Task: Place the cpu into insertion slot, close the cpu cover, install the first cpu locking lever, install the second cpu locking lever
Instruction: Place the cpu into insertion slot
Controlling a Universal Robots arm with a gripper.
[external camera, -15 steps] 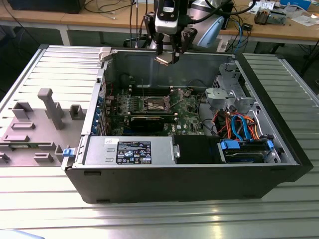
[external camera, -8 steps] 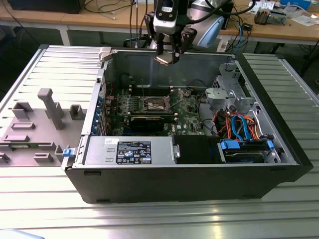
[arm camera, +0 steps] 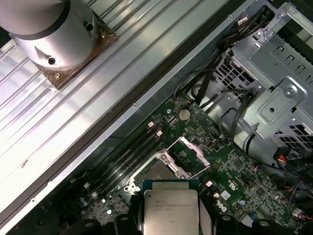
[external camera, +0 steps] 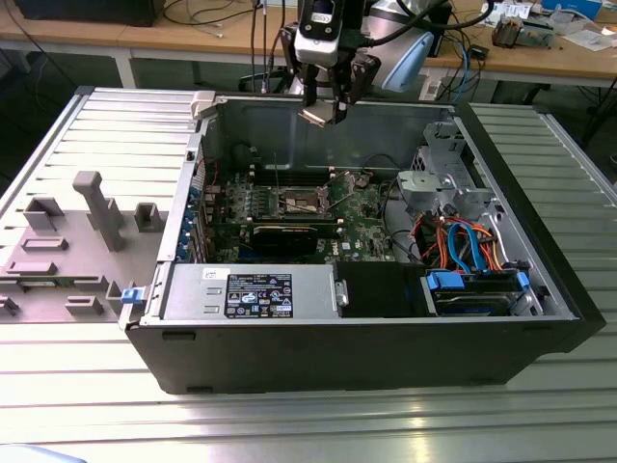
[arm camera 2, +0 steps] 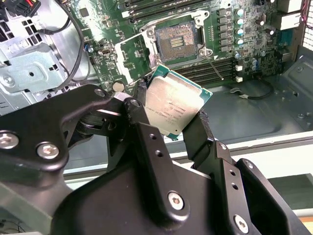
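The hand (arm camera 2: 170, 113) is clenched on the cpu (arm camera 2: 176, 98), its two black fingers (arm camera 2: 142, 117) pressing opposite edges. We see the chip held tilted above the open computer case (external camera: 337, 357), near its far wall and well apart from the insertion slot (arm camera 2: 177, 41). The slot lies bare on the green circuit board (external camera: 366, 231), with the cpu cover (arm camera 2: 120, 58) swung up beside it. Fine print crosses the chip's metal top. A black-and-white label (external camera: 258, 294) marks the near power supply. A black graphics card (external camera: 289, 236) lies just near of the slot. Orange and blue cables (external camera: 463, 241) crowd the exterior view's right.
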